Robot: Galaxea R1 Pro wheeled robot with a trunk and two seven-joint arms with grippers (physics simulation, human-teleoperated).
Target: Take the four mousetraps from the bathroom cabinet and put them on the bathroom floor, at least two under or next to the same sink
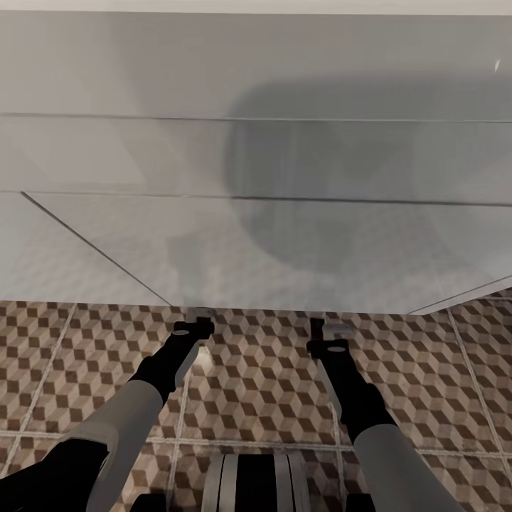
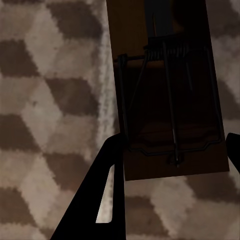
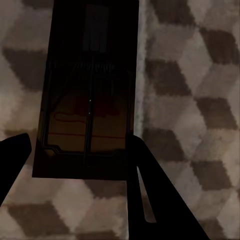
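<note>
In the left wrist view a dark wooden mousetrap (image 2: 170, 100) with wire spring and bar sits between the black fingers (image 2: 102, 190) of my left gripper (image 2: 170, 160), which is shut on it above the bathroom floor (image 2: 45, 100). My right gripper (image 3: 80, 160) is shut on a second mousetrap (image 3: 87, 100) with a red spot, also over the cube-pattern tiles. From the head view both arms reach forward, with the left gripper (image 1: 199, 318) and right gripper (image 1: 328, 333) low over the floor (image 1: 263, 384), near the foot of a pale panel.
A large pale glossy panel (image 1: 256, 178) with a blurred dark reflection rises straight ahead and meets the tiles just beyond both grippers. Patterned floor spreads left, right and back toward my base (image 1: 256, 483).
</note>
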